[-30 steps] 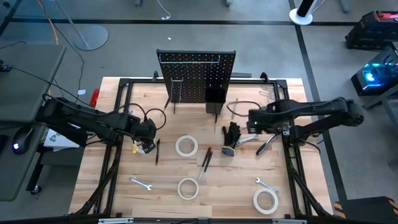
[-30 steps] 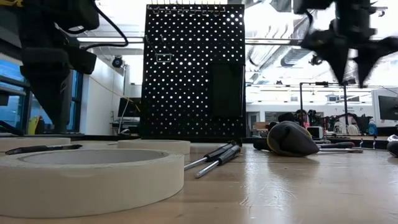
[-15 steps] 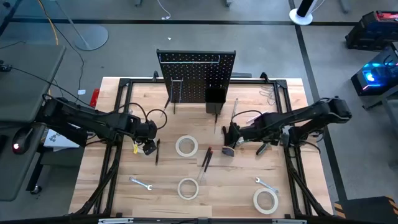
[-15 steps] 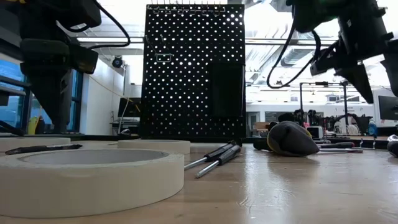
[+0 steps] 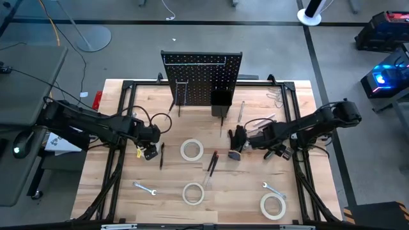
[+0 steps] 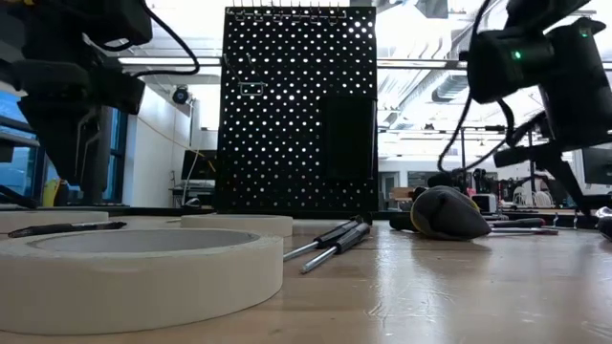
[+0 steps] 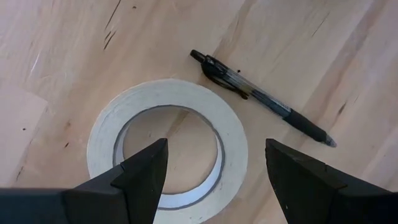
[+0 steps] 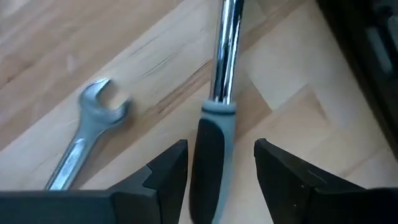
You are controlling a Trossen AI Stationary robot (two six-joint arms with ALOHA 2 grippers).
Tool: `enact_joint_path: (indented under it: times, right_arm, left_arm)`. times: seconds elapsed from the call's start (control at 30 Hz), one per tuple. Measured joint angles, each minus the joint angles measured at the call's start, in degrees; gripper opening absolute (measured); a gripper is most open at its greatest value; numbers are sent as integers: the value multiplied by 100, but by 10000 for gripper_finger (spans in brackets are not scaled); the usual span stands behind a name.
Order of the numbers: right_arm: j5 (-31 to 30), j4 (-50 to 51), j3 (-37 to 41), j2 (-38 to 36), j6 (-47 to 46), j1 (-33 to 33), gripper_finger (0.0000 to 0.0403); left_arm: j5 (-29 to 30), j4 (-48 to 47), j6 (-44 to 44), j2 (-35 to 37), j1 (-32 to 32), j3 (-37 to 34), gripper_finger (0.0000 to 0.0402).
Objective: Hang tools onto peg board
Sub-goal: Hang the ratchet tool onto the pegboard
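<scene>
The black peg board (image 5: pixel 201 80) stands upright at the table's far middle; it also shows in the low view (image 6: pixel 296 110). My right gripper (image 8: pixel 217 152) is open and low over the table, right of the black bundle (image 5: pixel 238 137). Its fingers stand on either side of a tool's grey and black handle (image 8: pixel 210 155), which lies flat beside a silver wrench (image 8: pixel 87 137). My left gripper (image 7: pixel 214 149) is open above a white tape roll (image 7: pixel 168 146) at the table's left, next to a dark pen-like tool (image 7: pixel 261 102). In the high view my left gripper (image 5: pixel 151 151) hides that roll.
Two dark-handled screwdrivers (image 5: pixel 211 163) lie mid-table. Tape rolls lie at the centre (image 5: pixel 191 150), near middle (image 5: pixel 193 193) and near right (image 5: pixel 273 206). Wrenches lie near left (image 5: pixel 145 188) and near right (image 5: pixel 273 190). A metal rod (image 5: pixel 241 112) lies right of the board.
My right gripper has come down from well above the table to just over the tools right of the black bundle. It first reached toward the bundle and then drew back a little toward the table's right edge.
</scene>
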State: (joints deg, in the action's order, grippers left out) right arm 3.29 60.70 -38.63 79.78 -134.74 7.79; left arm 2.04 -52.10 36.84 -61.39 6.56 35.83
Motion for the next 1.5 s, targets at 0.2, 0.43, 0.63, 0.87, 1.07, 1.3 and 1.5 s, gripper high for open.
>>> enact_joint_path:
  times: [0.2,0.43,0.63,0.87,1.07,1.3,1.5]
  right_arm:
    - [148,-1353,835,-78,100,-4,176]
    - [-188,-1128,690,-155,953,-2,96]
    - [-648,-1053,153,-191,2102,300,69]
    - [-1278,-55,-1234,-200,2948,762,69]
    - [-2049,1244,-2553,-209,3617,1183,67]
    - [-4520,1431,-4016,-216,4707,1595,4]
    - [-5117,1419,-4876,-222,5856,1238,4]
  left_arm:
    - [-10,13,37,-1,-102,0,256]
    - [-354,5,50,2,-183,0,256]
    - [-1767,-72,48,141,-249,254,255]
    - [-2425,-13,130,674,-249,1056,248]
    - [-2355,1022,337,1012,-443,1711,248]
    - [-1735,3661,420,1034,-1009,1900,248]
    - [-1604,4941,251,999,-1567,1906,247]
